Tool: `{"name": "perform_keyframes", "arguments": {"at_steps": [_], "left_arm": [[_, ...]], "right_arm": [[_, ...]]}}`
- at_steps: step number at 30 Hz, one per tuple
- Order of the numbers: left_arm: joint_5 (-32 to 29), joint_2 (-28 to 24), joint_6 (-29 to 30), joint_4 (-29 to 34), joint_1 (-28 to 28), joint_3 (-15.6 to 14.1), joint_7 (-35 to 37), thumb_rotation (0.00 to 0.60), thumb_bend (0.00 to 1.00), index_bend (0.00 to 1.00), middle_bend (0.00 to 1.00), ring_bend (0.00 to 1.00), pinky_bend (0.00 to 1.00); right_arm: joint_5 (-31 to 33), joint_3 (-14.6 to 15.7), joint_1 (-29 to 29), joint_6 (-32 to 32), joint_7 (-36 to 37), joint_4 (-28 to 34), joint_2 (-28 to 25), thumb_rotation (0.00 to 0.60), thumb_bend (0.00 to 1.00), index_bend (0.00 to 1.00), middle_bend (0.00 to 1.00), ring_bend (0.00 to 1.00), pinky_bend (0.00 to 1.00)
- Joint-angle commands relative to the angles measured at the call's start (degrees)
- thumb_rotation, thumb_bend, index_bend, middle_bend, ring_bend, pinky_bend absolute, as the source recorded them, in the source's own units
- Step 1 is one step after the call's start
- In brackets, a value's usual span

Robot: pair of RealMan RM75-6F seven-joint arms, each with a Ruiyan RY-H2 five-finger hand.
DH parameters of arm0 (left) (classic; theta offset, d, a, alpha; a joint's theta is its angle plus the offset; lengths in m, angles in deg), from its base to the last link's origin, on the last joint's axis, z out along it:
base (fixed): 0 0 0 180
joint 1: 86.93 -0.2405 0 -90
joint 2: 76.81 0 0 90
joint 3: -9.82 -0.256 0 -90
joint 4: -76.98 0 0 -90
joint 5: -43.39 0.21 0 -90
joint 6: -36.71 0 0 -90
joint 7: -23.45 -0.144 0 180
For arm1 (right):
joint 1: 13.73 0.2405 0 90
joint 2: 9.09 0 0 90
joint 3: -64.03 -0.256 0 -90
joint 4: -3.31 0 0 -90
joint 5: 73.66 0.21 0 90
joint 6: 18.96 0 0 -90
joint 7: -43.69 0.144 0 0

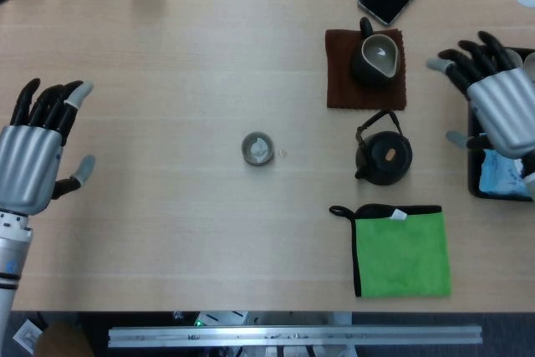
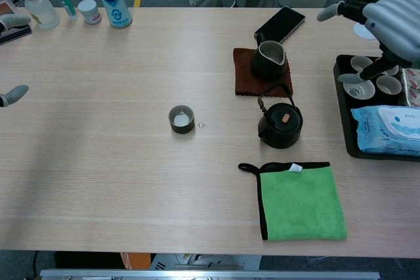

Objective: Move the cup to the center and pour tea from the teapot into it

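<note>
Sitting alone mid-table, the small grey ceramic cup (image 1: 257, 149) holds something pale inside (tea or glaze, cannot tell). Well to its right stands the dark round iron teapot (image 1: 385, 157), lid on, handle up, just above the green microfibre cloth (image 1: 401, 252). Both hands hold nothing: the left hand (image 1: 33, 154) spread wide at the table's edge, the right hand (image 1: 499, 106) splayed over the black tray (image 2: 346, 139). Judging ahead, a loose grip on that thin handle could swing the pot and spill.

Two hands (image 1: 33, 152) (image 1: 501, 106), one teapot (image 1: 385, 157), one cup (image 1: 257, 149)
</note>
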Motion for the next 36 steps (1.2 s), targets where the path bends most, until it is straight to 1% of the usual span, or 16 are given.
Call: {"name": "perform_keyframes", "arguments": {"at_steps": [1,8,12,19,26,32,36], "left_arm": [[0.86,-0.19,1.90,-0.67,-0.83,0.43,1.10,0.600,0.30,0.06,0.12,0.12,0.03],[3.04,-0.59,6.02,-2.58,-2.70,0.55,2.21,0.600,0.30,0.07,0.13,0.12,0.03],[3.42,-1.13,6.98,-2.66,-3.50,0.36,2.70,0.600,0.30,0.07,0.13,0.12,0.03],[4.18,-0.41,9.31,-4.38,-5.42,-0.29,2.85,0.600,0.30,0.07,0.13,0.12,0.03],[4.78,-1.66,10.29,-4.12,-7.31,-1.62,1.81,0.600,0.30,0.07,0.13,0.12,0.03],[5.36,-2.54,10.53,-4.19,-8.12,-2.13,1.19,0.600,0.30,0.07,0.12,0.12,0.03],[4.74,-3.00,10.69,-4.16,-8.63,-1.92,1.97,0.600,0.30,0.07,0.12,0.12,0.03]], "right_arm": [[-2.03,0.84,-5.56,-7.15,-1.37,2.55,-2.74,0.600,0.00,0.21,0.21,0.11,0.00],[-3.15,2.22,-12.68,-14.93,0.13,1.73,-5.51,0.600,0.00,0.21,0.22,0.11,0.00],[-2.81,2.27,-15.63,-17.33,2.34,-0.10,-5.81,0.600,0.00,0.21,0.23,0.11,0.00],[-2.21,1.73,-19.60,-20.15,5.52,-3.33,-5.32,0.600,0.00,0.21,0.24,0.11,0.00],[-2.28,1.21,-23.00,-22.41,8.11,-4.58,-5.91,0.600,0.00,0.21,0.24,0.11,0.00],[-2.76,1.13,-24.75,-22.63,8.97,-5.06,-6.24,0.600,0.00,0.21,0.24,0.11,0.00],[-3.12,0.92,-25.53,-22.55,9.59,-4.93,-6.46,0.600,0.00,0.21,0.24,0.11,0.00]]}}
